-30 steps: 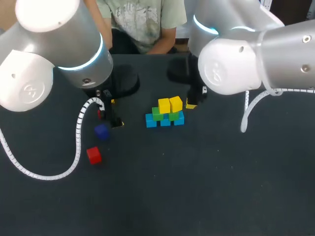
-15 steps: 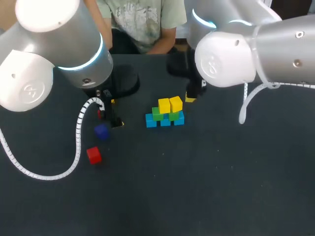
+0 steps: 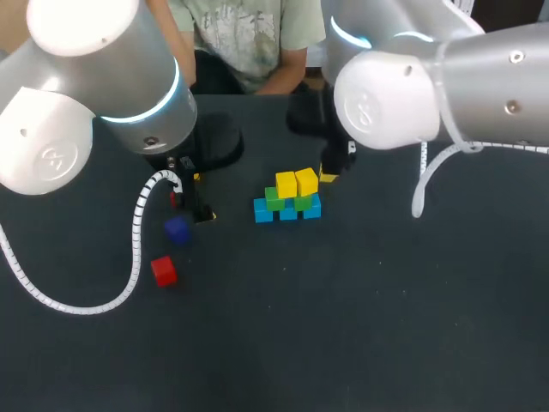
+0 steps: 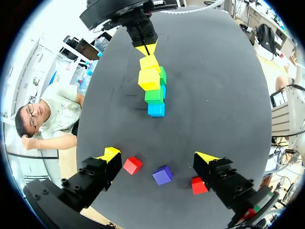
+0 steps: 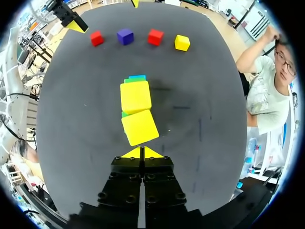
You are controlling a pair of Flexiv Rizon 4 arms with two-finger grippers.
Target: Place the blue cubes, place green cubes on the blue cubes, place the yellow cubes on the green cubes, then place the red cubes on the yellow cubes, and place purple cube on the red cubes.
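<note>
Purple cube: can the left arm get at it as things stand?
Probably yes. The left gripper is open, and the purple cube lies uncovered between its fingers. Red cubes flank it; the one beside a finger might get nudged.

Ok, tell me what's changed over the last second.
The right arm swung slightly leftward in the head view, carrying the right gripper, shut now, a little toward the table's far side beside the stack. Nothing was grasped or released. The left arm, stack, red cube and purple cube stayed put.

Table: 3 blue cubes, purple cube
</note>
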